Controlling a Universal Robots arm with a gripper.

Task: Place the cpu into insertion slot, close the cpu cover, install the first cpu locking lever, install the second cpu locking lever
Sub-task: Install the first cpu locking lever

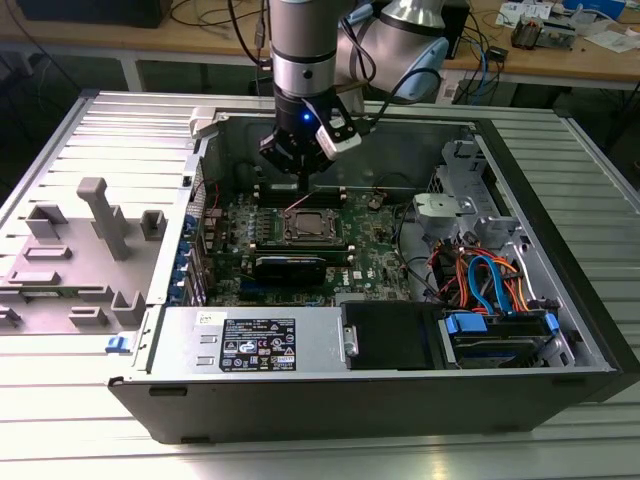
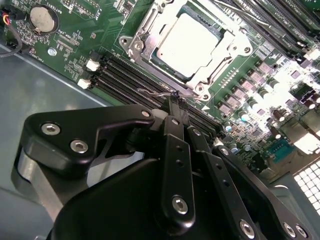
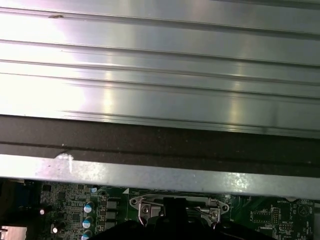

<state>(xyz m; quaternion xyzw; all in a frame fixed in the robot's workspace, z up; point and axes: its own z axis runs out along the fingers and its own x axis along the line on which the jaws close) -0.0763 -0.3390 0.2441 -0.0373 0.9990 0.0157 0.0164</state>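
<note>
The cpu (image 2: pixel 187 42) lies in the insertion slot (image 1: pixel 308 226) on the green motherboard, its silvery top showing through the window of the cpu cover (image 2: pixel 141 37), which lies flat over it. A thin wire locking lever (image 2: pixel 155 93) runs along the slot's edge nearest the gripper. My gripper (image 2: pixel 175 102) has its black fingers shut together, with the tips right at the middle of that lever. In the exterior view my gripper (image 1: pixel 303 188) hangs just over the slot's far edge. The first wrist view shows the slot (image 3: pixel 150 204) past the case wall.
The open computer case (image 1: pixel 560 210) walls in the motherboard. Black memory slots (image 2: pixel 120 72) flank the socket and a long black card (image 1: pixel 290 267) lies in front of it. A power supply (image 1: pixel 250 340) and a drive cage with cables (image 1: pixel 490 280) are close by. Grey fixtures (image 1: pixel 100 215) stand outside.
</note>
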